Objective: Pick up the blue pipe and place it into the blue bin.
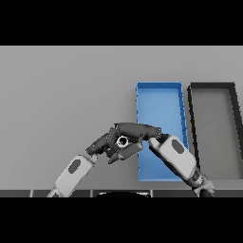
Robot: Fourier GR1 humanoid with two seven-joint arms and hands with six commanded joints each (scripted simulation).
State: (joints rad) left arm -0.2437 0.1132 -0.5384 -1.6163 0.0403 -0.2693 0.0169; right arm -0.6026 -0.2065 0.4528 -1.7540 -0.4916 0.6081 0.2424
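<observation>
On the grey counter (61, 95), the open rectangular blue bin (159, 97) is lying empty beside a dark bin (212, 95). My right hand (135, 130) and left hand (107, 144) are meeting near its left wall; I cannot tell their fingers' state or spot the blue pipe, so placing is probably still waiting.

Surface (61, 95): uniform grey, matt, smooth, no grain or pattern visible.

Blue bin (159, 102): saturated blue, plastic-like look, smooth walls and floor, matt with slightly lighter rim edges.

Black bin (213, 128): black rim, hard plastic look, smooth; inner floor grey and matt.

Left robot hand (102, 144) and right robot hand (135, 130): dark, near-black casing, smooth, faint sheen along the upper edges. A small pale, shiny ring (122, 140) shows between them; material cannot be told.

Forearm shells (178, 156): white-grey, smooth, hard plastic look, soft gloss, each with a dark oval inset.
</observation>
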